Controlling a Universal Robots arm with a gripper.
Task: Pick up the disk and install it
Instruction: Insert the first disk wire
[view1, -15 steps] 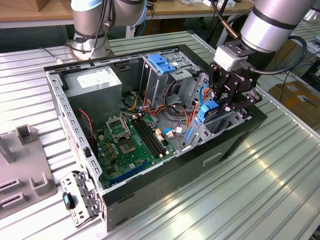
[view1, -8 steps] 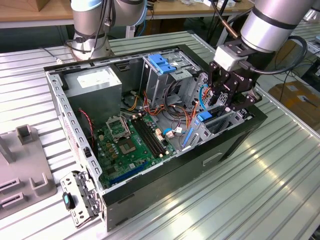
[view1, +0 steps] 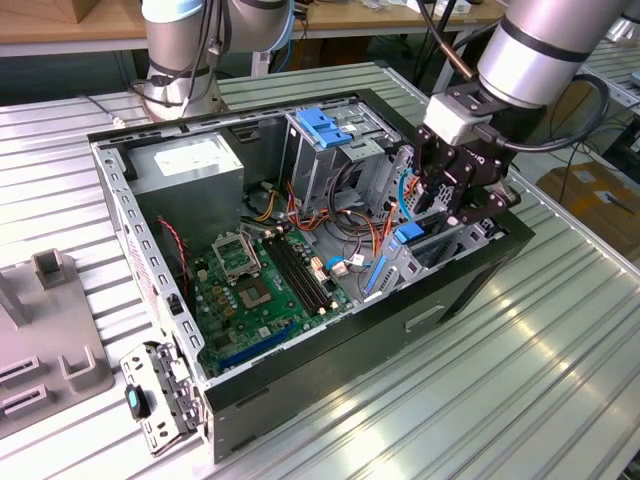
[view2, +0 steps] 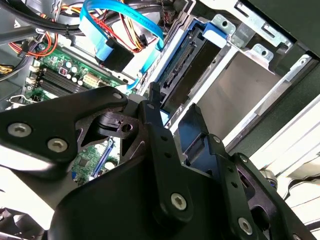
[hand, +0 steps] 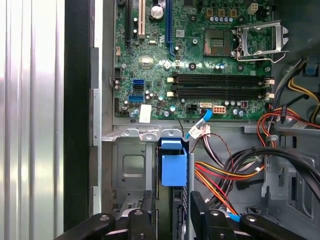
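Right, the arm reaches in from the exterior view's right, and the gripper (view1: 440, 215) is down inside the open computer case (view1: 330, 340), at the corner nearest that side. The case lies on its side on the slatted metal table (view1: 500, 400), with the green motherboard (view1: 255, 285) facing up.

And there's the disk (view1: 408, 235). It stands on edge in the metal bay next to the motherboard, with its bright blue carrier showing just below the gripper. The first wrist view looks straight down on it: the blue end of the disk (hand: 174, 170) sits in the slot, and the black fingers (hand: 199, 212) are one on each side, clamped onto it as far as I can see. In the second wrist view the disk (view2: 192, 70) shows its dark connector edge and blue rail, with the grey sheet metal of the bay just beside it.

A flat blue cable (view2: 125, 15) loops above the disk. A bundle of red, yellow and black wires (hand: 225, 175) runs close beside the bay. Farther off in the case are the grey power supply box (view1: 190, 165) and the drive cage with blue clips (view1: 325, 125), both well apart from the gripper.
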